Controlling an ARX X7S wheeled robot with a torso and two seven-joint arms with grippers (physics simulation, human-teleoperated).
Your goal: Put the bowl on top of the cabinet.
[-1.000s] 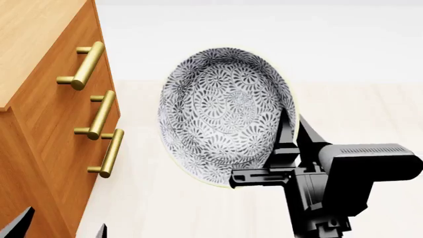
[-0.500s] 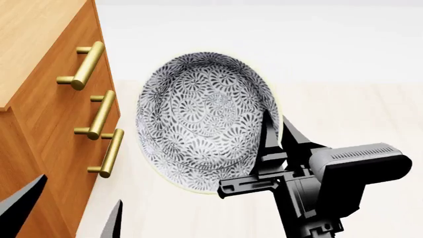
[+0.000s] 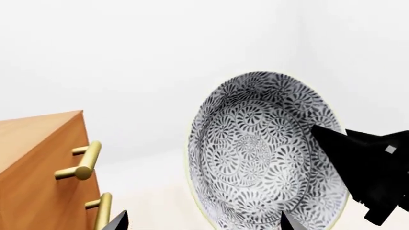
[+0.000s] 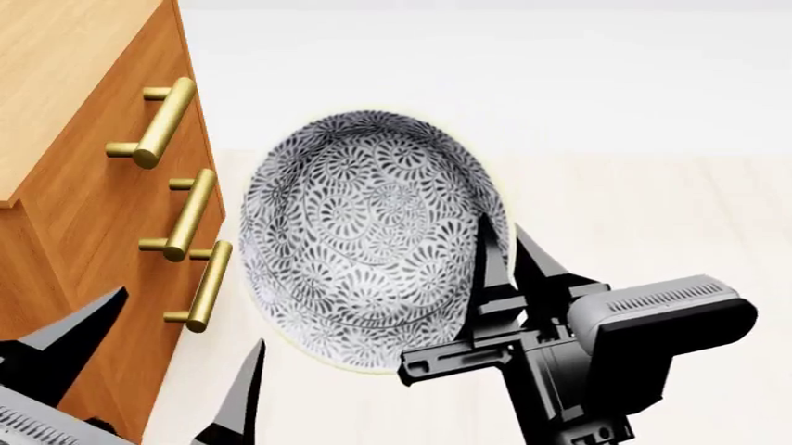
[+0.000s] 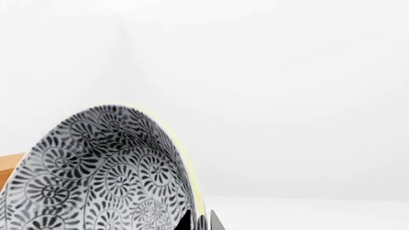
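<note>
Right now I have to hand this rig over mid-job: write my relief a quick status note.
Right hand: shut on the rim of the bowl, holding it in the air, tipped up on edge with its inside facing the head camera.
Left hand: open, empty, low beside the cabinet front, below the bowl.
Bowl hangs beside the drawer handles, clear of the cabinet.
Done: bowl gripped and lifted.
Left: carry it over the lighter wood top, level it, set it down, release.

Right gripper point(image 4: 502, 248) — black pointed fingers, smooth black body; left gripper point(image 4: 173, 338) black
</note>
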